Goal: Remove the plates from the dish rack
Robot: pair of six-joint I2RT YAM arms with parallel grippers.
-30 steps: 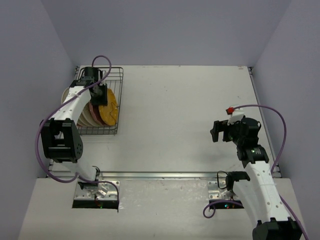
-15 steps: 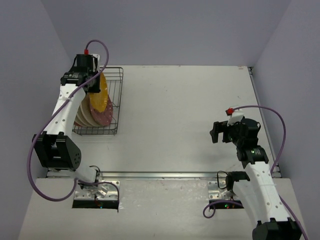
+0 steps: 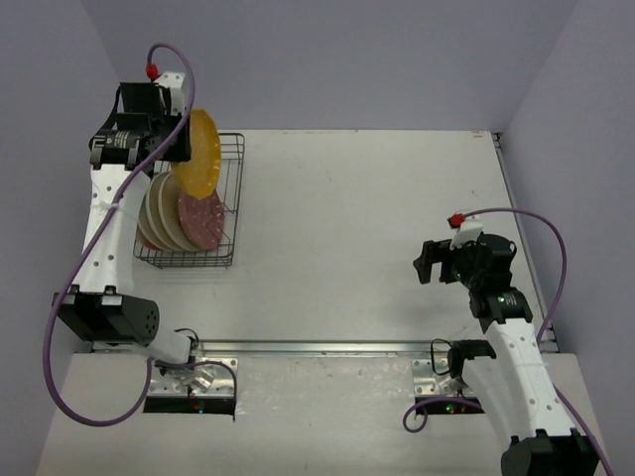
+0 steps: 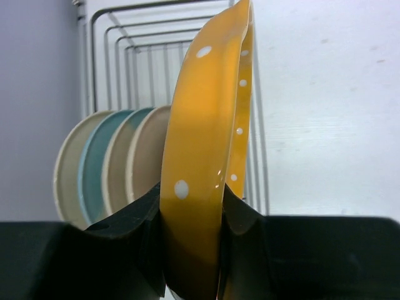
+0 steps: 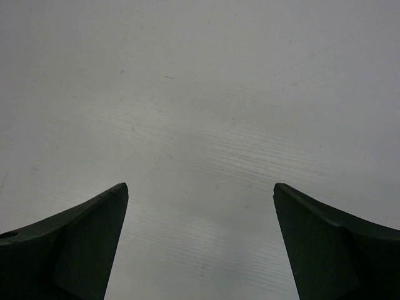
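My left gripper (image 3: pixel 179 149) is shut on the rim of the yellow-orange plate (image 3: pixel 197 152) and holds it on edge, lifted above the dish rack (image 3: pixel 230 198). In the left wrist view the plate (image 4: pixel 206 137) stands between my two pads, with white dots on it. A dark pink dotted plate (image 3: pixel 202 220) and several cream plates (image 3: pixel 159 210) stand in the rack; the cream and blue-tinted ones (image 4: pixel 94 165) show behind the held plate. My right gripper (image 3: pixel 429 262) is open and empty over bare table at the right.
The rack sits at the table's far left, against the left wall (image 3: pixel 79 119). A metal rail (image 3: pixel 317 347) runs along the table's near edge. The right wrist view shows only white table surface (image 5: pixel 200 112) between the open fingers.
My left gripper has lifted the yellow-orange plate up out of the rack, rising and moving toward the back. The dark pink plate now shows in the rack. The right arm has not moved.
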